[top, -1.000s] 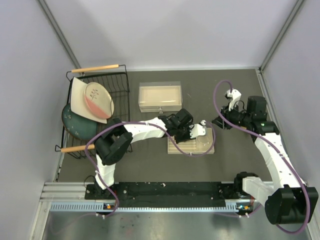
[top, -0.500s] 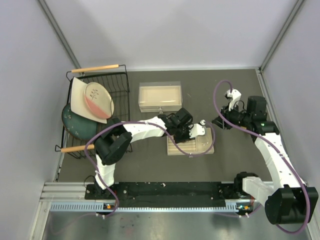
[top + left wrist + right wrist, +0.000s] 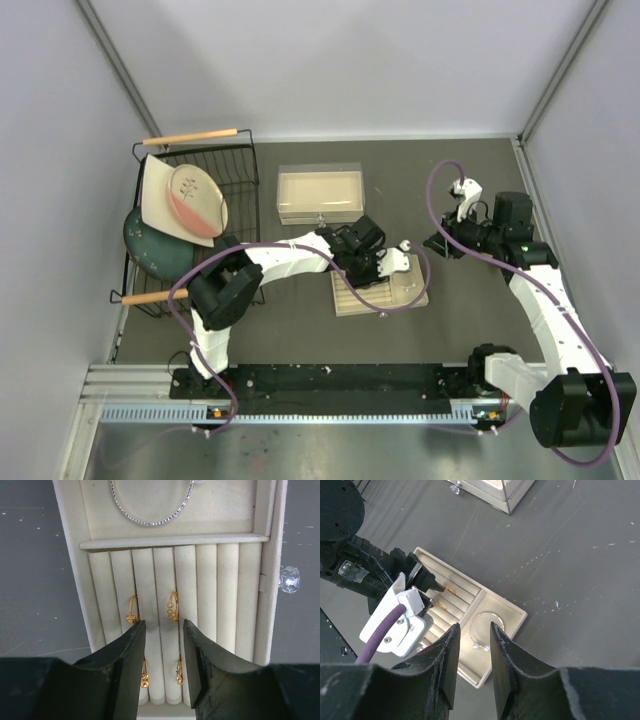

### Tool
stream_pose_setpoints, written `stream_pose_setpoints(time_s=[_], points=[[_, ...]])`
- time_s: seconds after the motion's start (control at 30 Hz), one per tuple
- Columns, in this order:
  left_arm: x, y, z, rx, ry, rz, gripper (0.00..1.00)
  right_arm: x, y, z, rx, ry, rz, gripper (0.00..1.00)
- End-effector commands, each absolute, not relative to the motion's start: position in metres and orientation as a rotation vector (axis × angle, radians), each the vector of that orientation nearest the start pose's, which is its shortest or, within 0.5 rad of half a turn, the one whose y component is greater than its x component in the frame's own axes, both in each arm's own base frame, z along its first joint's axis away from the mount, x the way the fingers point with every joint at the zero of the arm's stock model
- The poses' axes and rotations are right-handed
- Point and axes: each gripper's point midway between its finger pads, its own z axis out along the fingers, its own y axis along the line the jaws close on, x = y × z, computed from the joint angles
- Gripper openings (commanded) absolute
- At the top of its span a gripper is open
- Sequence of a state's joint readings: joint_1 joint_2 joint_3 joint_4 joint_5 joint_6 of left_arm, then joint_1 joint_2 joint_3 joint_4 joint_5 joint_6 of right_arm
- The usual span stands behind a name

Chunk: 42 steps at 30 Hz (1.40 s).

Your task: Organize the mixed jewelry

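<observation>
My left gripper (image 3: 162, 628) hangs over the beige tray (image 3: 75, 580) with its fingers parted and nothing between them; through the gap I see the padded rolls of the ring section and two gold rings. Four gold rings (image 3: 172, 606) are tucked in the grooves. Two sit just above my fingertips near the middle of the frame, one over each finger. Two more sit lower down, showing in the gap at the bottom and partly covered by my fingers. Past the divider, in the plain compartment at the top of the frame, lies the silver bracelet (image 3: 150, 521), its far arc cut off by the upper edge. A clear faceted knob (image 3: 289, 576) sticks out from the tray's side at the right edge.

My right gripper (image 3: 473, 626) is held well above the table (image 3: 470, 330), looking down on the same tray. Its fingers stand a narrow way apart and hold nothing. In that view the bracelet shows as a thin hoop in the square compartment just above my fingertips, and the rings show as small gold flecks on the rolls beside the left gripper's black tips, left of centre.

From overhead, the tray lies at the middle of the table with my left arm reaching across it, and the right gripper sits off to its right, not touching it. A clear box (image 3: 320, 190) stands just above the tray in the frame. A wire dish rack (image 3: 235, 160) with plates (image 3: 185, 200) is at the left.
</observation>
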State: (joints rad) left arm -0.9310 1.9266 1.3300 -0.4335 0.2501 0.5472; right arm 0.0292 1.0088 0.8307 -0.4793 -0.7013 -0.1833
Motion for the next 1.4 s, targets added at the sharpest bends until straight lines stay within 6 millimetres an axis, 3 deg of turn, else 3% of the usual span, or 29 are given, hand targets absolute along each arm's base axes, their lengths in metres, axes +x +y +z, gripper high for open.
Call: stream_pose_setpoints(time_s=[0.0,0.67,1.37], points=[[0.247,-0.379,0.070,1.794,1.842,-0.504,0.43,0.278,0.113,0.197,-0.609,1.999,0.669,0.31],[0.255,-0.390,0.096,1.732,1.802,-0.514,0.51,0.278,0.113,0.195,-0.609,2.004,0.671,0.31],[0.251,-0.396,0.077,1.771,1.845,-0.542,0.51,0.279,0.112,0.193,-0.612,2.007,0.666,0.31]])
